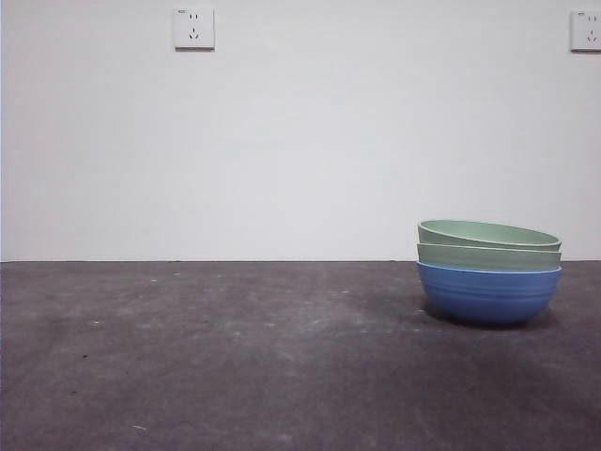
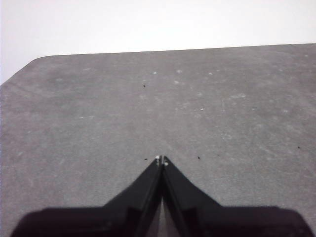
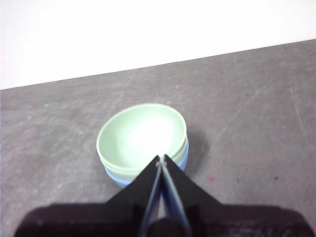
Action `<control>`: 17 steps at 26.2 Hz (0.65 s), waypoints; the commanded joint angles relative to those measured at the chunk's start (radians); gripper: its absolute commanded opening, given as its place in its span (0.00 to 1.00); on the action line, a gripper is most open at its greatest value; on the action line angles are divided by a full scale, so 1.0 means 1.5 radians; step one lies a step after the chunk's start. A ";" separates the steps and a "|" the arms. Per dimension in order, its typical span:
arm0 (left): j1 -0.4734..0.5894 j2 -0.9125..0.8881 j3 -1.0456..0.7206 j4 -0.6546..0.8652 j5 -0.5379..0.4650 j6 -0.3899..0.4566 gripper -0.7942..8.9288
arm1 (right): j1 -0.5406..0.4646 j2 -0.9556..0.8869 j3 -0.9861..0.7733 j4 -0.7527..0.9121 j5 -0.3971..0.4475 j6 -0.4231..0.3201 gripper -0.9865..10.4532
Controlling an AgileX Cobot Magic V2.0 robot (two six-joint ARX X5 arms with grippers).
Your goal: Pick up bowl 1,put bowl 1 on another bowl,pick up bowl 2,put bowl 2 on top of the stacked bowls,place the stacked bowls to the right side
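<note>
The stacked bowls (image 1: 488, 271) stand on the right part of the dark table: two pale green bowls (image 1: 488, 237) nested in the blue ribbed bowl (image 1: 488, 293). The right wrist view looks down into the top green bowl (image 3: 142, 136), with the blue one (image 3: 116, 177) showing beneath its rim. My right gripper (image 3: 162, 159) is shut and empty, held back from the stack without holding it. My left gripper (image 2: 161, 159) is shut over bare table, with no bowl in its view. Neither arm shows in the front view.
The grey table (image 1: 235, 357) stretches left of the stack. A white wall with two sockets (image 1: 193, 28) stands behind. The table's rounded corner (image 2: 34, 61) shows in the left wrist view.
</note>
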 commanded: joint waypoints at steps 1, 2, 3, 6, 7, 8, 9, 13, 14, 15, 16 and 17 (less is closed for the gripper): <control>0.002 -0.002 -0.009 0.001 -0.001 -0.002 0.08 | 0.000 -0.037 -0.058 0.023 0.003 0.016 0.09; 0.002 -0.002 -0.009 0.001 -0.001 -0.002 0.08 | 0.000 -0.047 -0.071 0.023 0.004 0.016 0.09; 0.002 -0.002 -0.009 0.001 -0.001 -0.002 0.08 | 0.000 -0.058 -0.086 0.023 0.004 0.016 0.09; 0.002 -0.002 -0.009 0.001 -0.001 -0.002 0.08 | 0.000 -0.083 -0.120 0.023 0.004 0.016 0.09; 0.002 -0.002 -0.009 0.001 -0.001 -0.002 0.08 | 0.000 -0.089 -0.128 0.023 0.004 0.017 0.09; 0.002 -0.002 -0.009 0.001 -0.001 -0.002 0.08 | 0.000 -0.095 -0.138 0.022 0.004 0.020 0.09; 0.002 -0.002 -0.009 0.001 -0.001 -0.002 0.08 | 0.000 -0.100 -0.145 0.020 0.004 0.020 0.09; 0.002 -0.002 -0.009 0.001 -0.001 -0.002 0.08 | 0.000 -0.110 -0.156 0.013 0.004 0.018 0.09; 0.002 -0.002 -0.009 0.002 -0.001 -0.002 0.08 | 0.000 -0.110 -0.156 0.013 0.004 0.017 0.09; 0.002 -0.002 -0.009 0.001 -0.001 -0.002 0.08 | 0.000 -0.110 -0.156 0.013 0.004 0.016 0.09; 0.002 -0.002 -0.009 0.001 -0.001 -0.002 0.08 | 0.000 -0.110 -0.156 0.013 0.005 0.015 0.09; 0.002 -0.002 -0.009 0.002 -0.001 -0.002 0.08 | 0.000 -0.110 -0.156 0.013 0.004 0.013 0.09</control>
